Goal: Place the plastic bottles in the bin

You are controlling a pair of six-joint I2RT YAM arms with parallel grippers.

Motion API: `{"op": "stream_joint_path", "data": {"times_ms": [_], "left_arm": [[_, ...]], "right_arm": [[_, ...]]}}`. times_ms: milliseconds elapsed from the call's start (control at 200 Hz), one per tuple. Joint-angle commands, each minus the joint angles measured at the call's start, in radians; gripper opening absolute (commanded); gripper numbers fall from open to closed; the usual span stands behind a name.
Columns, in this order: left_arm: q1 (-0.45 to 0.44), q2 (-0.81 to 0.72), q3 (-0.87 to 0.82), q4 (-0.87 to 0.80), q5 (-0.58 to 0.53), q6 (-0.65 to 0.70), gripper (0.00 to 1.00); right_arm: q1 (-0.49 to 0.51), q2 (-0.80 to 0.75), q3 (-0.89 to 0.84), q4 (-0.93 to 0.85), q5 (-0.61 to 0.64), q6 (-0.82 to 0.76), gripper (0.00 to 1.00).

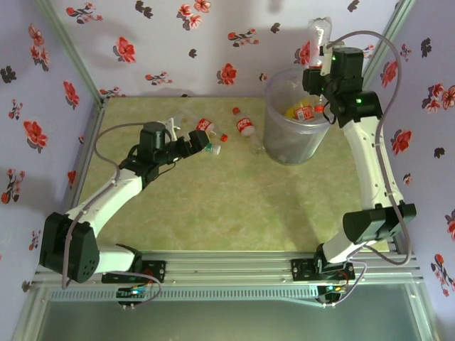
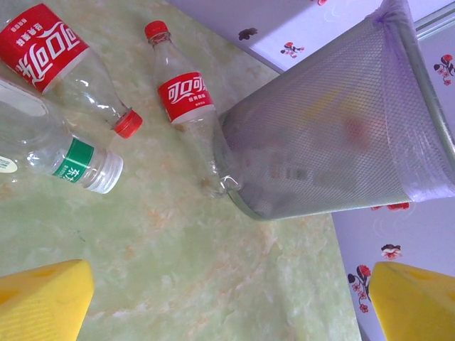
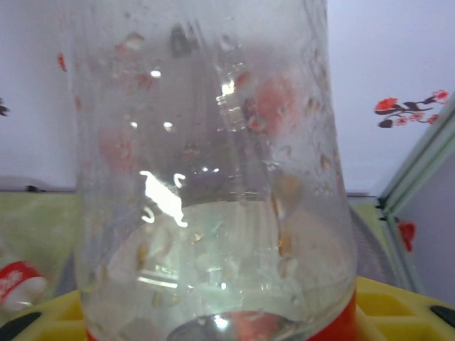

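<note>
Over bin rim (image 1: pixel 269 85), right gripper's (image 1: pixel 323 50) bottle (image 1: pixel 318 31)

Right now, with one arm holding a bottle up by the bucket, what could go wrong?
1. The right gripper holds a clear bottle high near the far rim of the bin; dropped there, it might clip the rim and fall outside.
2. The open left gripper faces bottles lying on the table; the green-labelled bottle could roll away when nudged.
3. A red-labelled bottle lies right at the bin's base; grabbing it may shove the bin.
</note>
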Motion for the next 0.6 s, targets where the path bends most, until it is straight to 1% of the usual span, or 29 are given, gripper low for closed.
{"op": "stream_joint_path", "data": {"times_ms": [0, 135, 290, 485, 595], "left_arm": [[0.008, -0.046, -0.009, -0.004, 0.015, 0.009, 1.0], [0.019, -0.058, -0.01, -0.016, 0.015, 0.013, 1.0], [0.035, -0.072, -0.015, -0.028, 0.013, 0.013, 1.0], [0.061, -0.1, -0.025, -0.044, 0.013, 0.017, 1.0], [0.072, -0.112, -0.027, -0.048, 0.014, 0.019, 1.0]], "right_arm": [[-0.028, 0.048, 0.017, -0.026, 0.029, -0.072, 0.48], [-0.057, 0.079, -0.011, -0.005, -0.003, -0.073, 0.48], [-0.064, 0.086, -0.067, 0.022, -0.031, -0.058, 0.49], [-0.071, 0.109, -0.123, 0.041, -0.033, -0.041, 0.5], [-0.073, 0.116, -0.165, 0.055, -0.032, -0.025, 0.53]]}}
